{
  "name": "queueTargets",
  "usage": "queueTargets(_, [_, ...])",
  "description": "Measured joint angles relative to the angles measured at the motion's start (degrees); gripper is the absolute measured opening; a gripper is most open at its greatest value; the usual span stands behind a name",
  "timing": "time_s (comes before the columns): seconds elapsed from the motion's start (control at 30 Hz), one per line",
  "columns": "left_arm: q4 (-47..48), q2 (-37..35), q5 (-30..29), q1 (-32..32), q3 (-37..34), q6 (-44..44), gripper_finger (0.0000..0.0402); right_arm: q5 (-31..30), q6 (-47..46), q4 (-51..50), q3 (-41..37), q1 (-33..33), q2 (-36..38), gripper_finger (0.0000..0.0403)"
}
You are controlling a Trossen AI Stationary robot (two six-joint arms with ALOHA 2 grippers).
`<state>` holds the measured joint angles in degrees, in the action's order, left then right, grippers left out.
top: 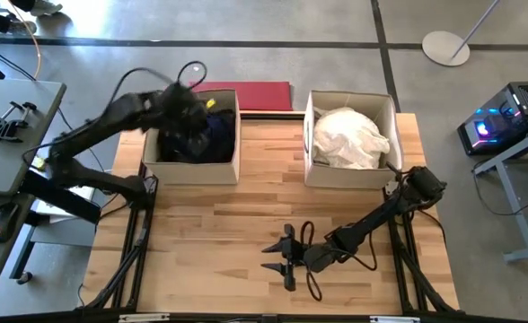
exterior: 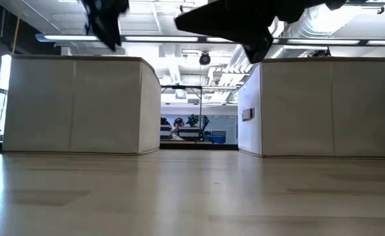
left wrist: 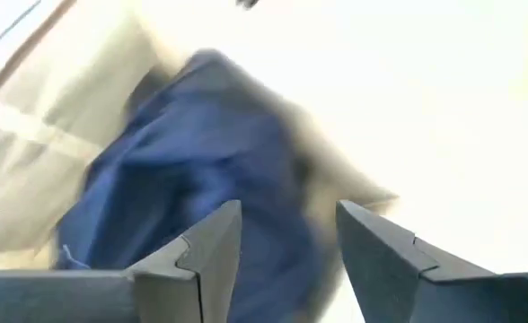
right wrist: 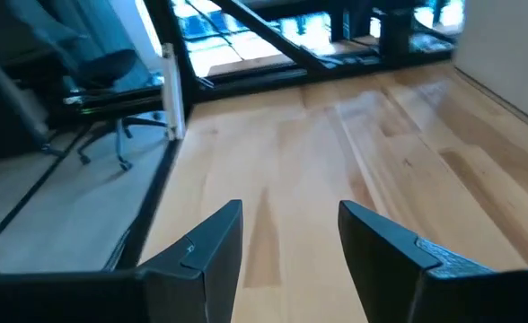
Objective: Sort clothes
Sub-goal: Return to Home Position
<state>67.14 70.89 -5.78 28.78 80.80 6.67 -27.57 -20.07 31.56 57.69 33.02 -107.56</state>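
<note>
The left claw hangs over the left cardboard box, its fingers spread with nothing between them. Its wrist view looks down on a navy garment lying crumpled inside, against the box wall. That box holds the dark clothes, with a speck of yellow cloth at its far edge. The white clothes are heaped in the right cardboard box, bulging to about its rim. The right claw lies low over the bare front of the wooden surface, fingers apart and empty. All these garments look light, limp and shapeless, so they should drape and trail when lifted. A pinch on a raised fold or bunched crest near the middle of a piece looks safer than a hem, which could drag over a box wall. Nothing here seems fragile or slippery.
</note>
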Motion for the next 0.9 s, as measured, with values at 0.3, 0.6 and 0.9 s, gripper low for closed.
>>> queueTargets(0.3, [-24.79, -20.56, -9.97, -35.15, -15.03, 10.6, 0.0149, -11.16, -3.77, -28.03, -0.09, 4.73, 19.67, 0.0173])
queueTargets(0.6, [-40.84, -27.44, -24.49, -59.11, -30.61, 14.2, 0.014, -11.19, -17.51, -58.86, -3.42, 5.74, 43.61, 0.0127])
queueTargets(0.9, [-64.16, -27.72, -20.91, -58.29, -45.5, 16.11, 0.0139, -4.9, -15.54, -19.2, -32.35, -1.27, 54.37, 0.0054])
